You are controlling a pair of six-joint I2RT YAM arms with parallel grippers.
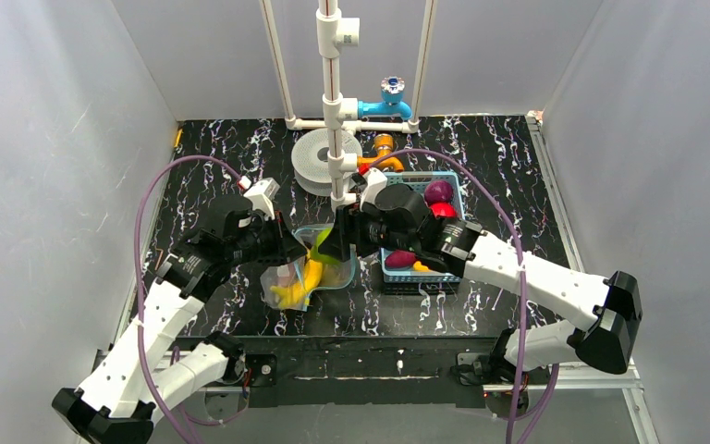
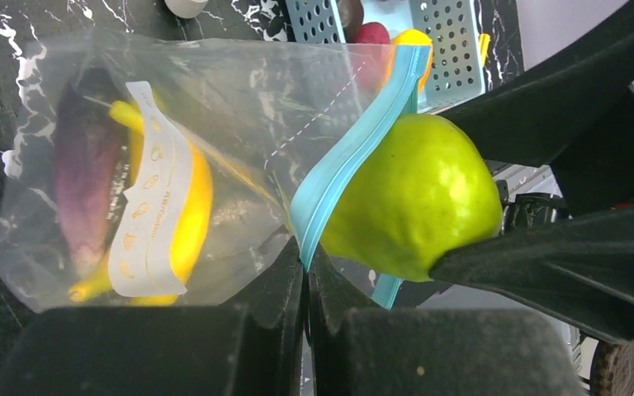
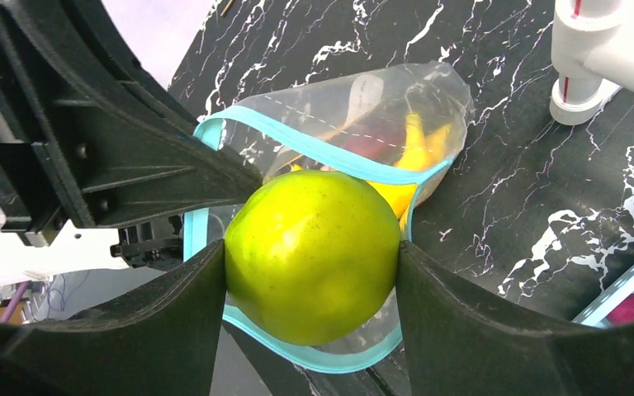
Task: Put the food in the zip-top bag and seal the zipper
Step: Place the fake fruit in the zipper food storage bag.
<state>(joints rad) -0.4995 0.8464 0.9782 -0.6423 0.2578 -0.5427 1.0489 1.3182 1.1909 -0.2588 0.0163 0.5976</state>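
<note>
Right gripper (image 3: 312, 268) clamped on round green toy apple (image 3: 312, 247), apple at open mouth of clear crinkly zip-top bag (image 2: 239, 91). Left gripper (image 2: 306, 276) pinches thin blue zipper strip (image 2: 355, 148). Yellow toy bananas (image 2: 196, 194) and purple toy eggplant (image 2: 82, 181) inside bag. Bag beside light-blue plastic basket (image 1: 425, 279) on black marbled tabletop (image 1: 240, 148).

The white label patch (image 2: 150, 186) on the zip-top bag (image 2: 239, 99) carries print too blurred to read.
</note>
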